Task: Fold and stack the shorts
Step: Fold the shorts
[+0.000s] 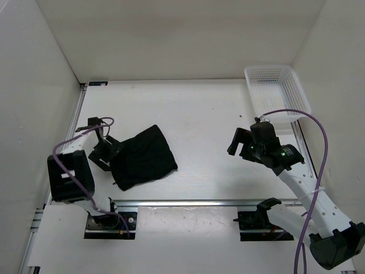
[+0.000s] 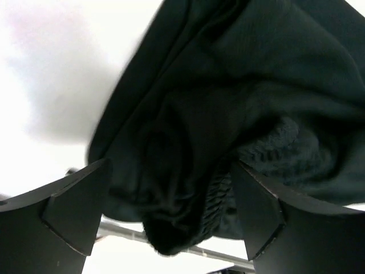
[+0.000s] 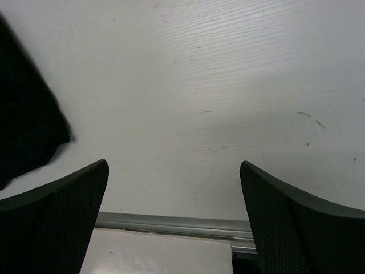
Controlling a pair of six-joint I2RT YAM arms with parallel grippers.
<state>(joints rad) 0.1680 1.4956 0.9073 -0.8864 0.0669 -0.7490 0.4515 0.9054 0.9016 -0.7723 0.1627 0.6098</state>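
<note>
Starting at the left tool: its two black fingers are seen spread wide. A bunched edge of the plain black soft-fabric shorts is lodged in the gap between them, and the fabric is not clamped. A ribbed band of the cloth is noted just beside one finger.

From above, the shorts are recorded as a crumpled, roughly square heap on the left half of the white counter, near its front edge. The left tool is pushed against the heap's left side.

The right tool is likewise seen spread, held over the right half of the counter and well apart from the shorts. Only a dark corner of the shorts is caught at the left edge of its wrist view.

A silver aluminium rail is noted along the counter's near edge. A white plastic mesh basket is logged at the far right corner. A purple cable is seen looped above the right arm.
</note>
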